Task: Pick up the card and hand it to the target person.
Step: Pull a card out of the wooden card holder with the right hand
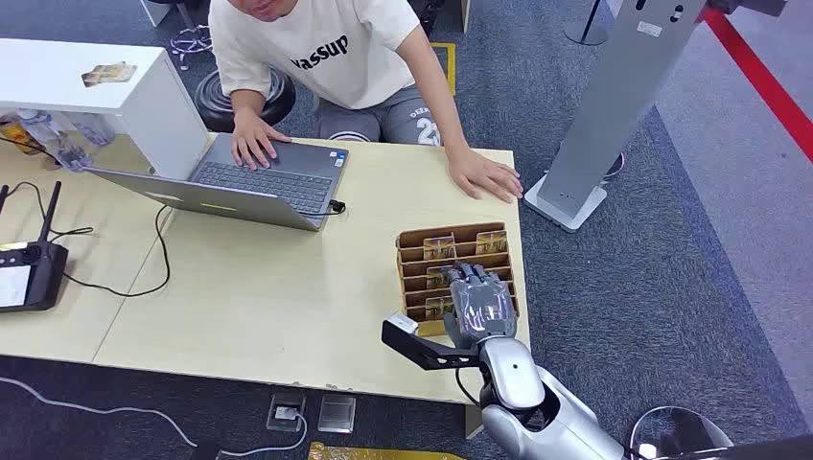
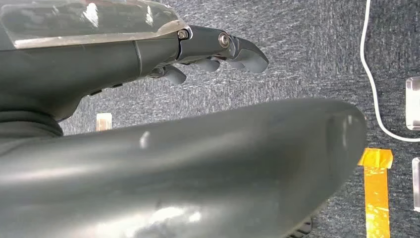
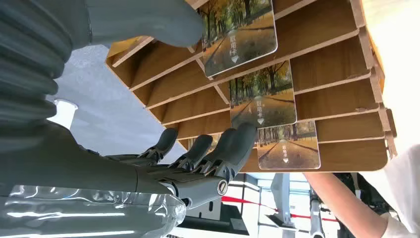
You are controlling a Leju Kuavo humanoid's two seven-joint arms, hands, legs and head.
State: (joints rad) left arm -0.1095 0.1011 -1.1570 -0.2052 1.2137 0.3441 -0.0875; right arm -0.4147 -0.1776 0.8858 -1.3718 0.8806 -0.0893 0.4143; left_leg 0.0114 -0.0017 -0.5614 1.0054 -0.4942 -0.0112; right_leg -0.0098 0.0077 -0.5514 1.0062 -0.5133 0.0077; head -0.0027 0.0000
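Head view shows, from left to right, one black controller (image 1: 27,273), one open laptop (image 1: 251,182) under a person's hand (image 1: 255,137), and one wooden slotted rack (image 1: 458,268) on the pale wood worktop (image 1: 259,287), with grey-blue carpet (image 1: 690,249) around. Right wrist view shows four cards in the rack, each printed with an autumn tree avenue; one card (image 3: 263,96) sits just beside the right robot hand (image 3: 198,158), whose fingers are apart and extended, holding nothing. The left robot hand (image 2: 218,54) hangs over carpet, fingers extended and slightly bent at the tips, empty.
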